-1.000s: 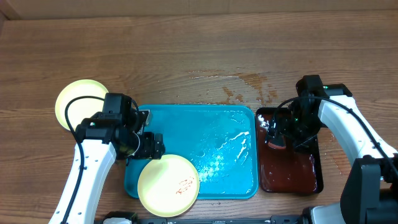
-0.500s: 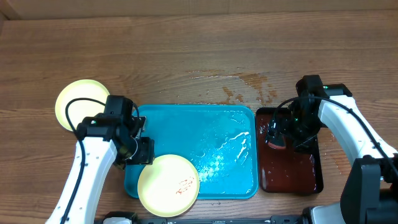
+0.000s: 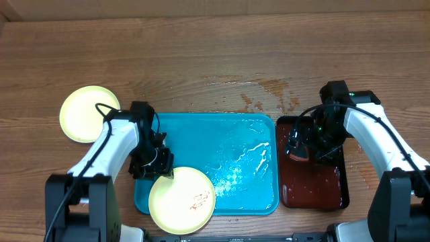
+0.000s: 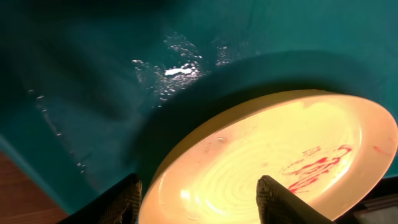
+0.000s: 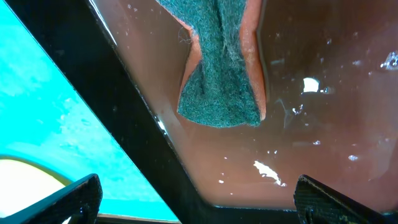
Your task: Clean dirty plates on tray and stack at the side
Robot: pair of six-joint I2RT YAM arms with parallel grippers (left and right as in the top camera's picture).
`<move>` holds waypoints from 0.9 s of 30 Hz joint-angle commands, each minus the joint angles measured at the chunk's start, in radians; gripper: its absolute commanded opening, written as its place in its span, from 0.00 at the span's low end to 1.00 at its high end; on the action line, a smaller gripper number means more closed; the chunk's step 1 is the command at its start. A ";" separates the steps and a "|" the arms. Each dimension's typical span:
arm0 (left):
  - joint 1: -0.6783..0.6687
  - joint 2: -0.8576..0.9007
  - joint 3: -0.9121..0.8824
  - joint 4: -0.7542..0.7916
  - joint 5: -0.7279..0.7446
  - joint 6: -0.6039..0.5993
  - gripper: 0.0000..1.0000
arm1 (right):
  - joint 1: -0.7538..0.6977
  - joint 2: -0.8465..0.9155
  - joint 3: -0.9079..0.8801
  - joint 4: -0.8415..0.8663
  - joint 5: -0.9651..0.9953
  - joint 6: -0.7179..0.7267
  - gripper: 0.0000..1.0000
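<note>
Basically the tray [image 3: 235, 154] is the biggest item. It is rigid turquoise plastic, wet and glossy, so likely slick. Its long axis runs left-right across the table in the overhead view, and a smaller dark tray [image 3: 316, 188] sits just beside its right end.

One dirty plate [image 3: 181, 199] sits at the tray's front-left corner, overhanging the front rim. It is round, so it has no long axis, and it lies face up with a red smear [image 4: 314, 167] on the eating surface. It is probably light, stiff, thin plastic and not fragile, though it may slide on the wet tray. The raised rim is the sensible place to pinch, and the overhanging edge gives room underneath.

A second plate [image 3: 84, 113] lies face up on the bare table, well apart to the left of the tray. It looks clean from above.

The left gripper [image 4: 196, 202] straddles the smeared plate's near rim with its jaws partly apart. It does not actually clamp the rim yet.

The right gripper [image 3: 299, 144] hangs over the dark tray, jaws wide and holding nothing.

A sponge [image 5: 221, 68] lies in that tray's liquid. It looks soft and soaked, and it lies flat.
</note>
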 commanded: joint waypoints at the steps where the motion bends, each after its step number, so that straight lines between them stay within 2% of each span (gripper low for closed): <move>1: -0.008 0.043 -0.003 0.003 0.062 0.039 0.61 | 0.002 -0.004 -0.004 0.003 -0.008 0.006 1.00; 6: -0.014 0.064 -0.003 0.007 0.063 0.047 0.49 | 0.002 -0.004 -0.004 0.003 -0.008 0.006 1.00; 8: -0.014 0.068 -0.004 0.008 0.063 0.046 0.40 | 0.002 -0.004 -0.004 0.003 -0.008 0.006 1.00; 18: -0.014 0.068 -0.012 0.015 0.063 0.046 0.45 | 0.002 -0.004 -0.004 0.002 -0.008 0.002 1.00; 24: -0.014 0.089 -0.034 0.042 0.064 0.041 0.45 | 0.002 -0.004 -0.004 0.002 -0.008 0.002 1.00; 27: -0.014 0.116 -0.034 0.043 0.068 0.041 0.42 | 0.002 -0.004 -0.004 0.003 -0.008 0.002 1.00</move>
